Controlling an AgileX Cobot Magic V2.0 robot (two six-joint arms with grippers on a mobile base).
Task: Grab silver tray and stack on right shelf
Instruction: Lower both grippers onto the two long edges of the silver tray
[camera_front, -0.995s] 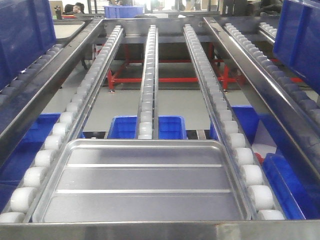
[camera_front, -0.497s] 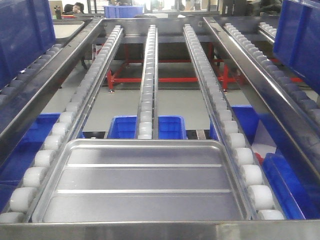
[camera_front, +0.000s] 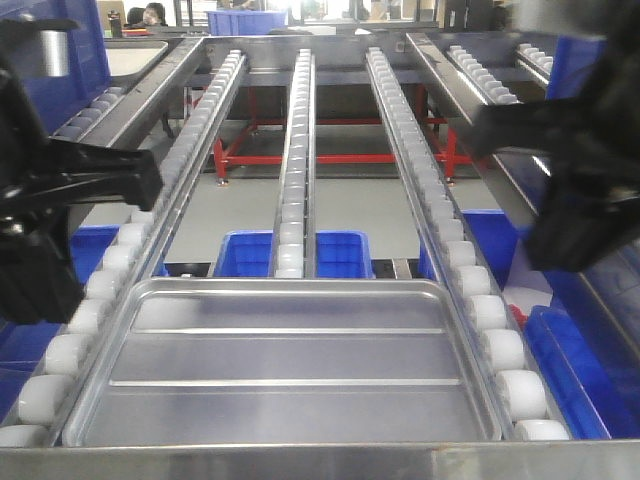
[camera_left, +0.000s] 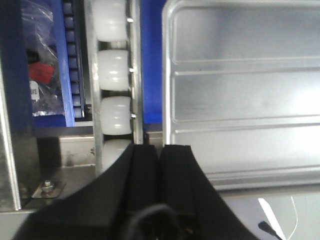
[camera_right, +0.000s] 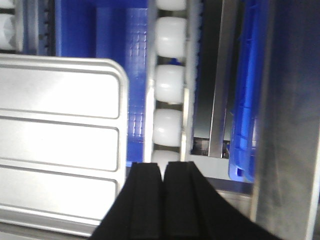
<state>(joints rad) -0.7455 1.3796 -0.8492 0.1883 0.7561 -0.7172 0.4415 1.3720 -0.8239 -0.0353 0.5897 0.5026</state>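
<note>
One silver tray flat at the conveyor's front edge, between the outer two of three roller lanes. Wrist views only — left gripper and right gripper pressed together, empty, near tray corners.

The left arm stands at the left edge of the scene, dark and blurred, its forward part pointing right. The right arm stands opposite at the right edge, pointing left. The left gripper and the right gripper each hold their black fingers pressed together along a thin seam.
</note>
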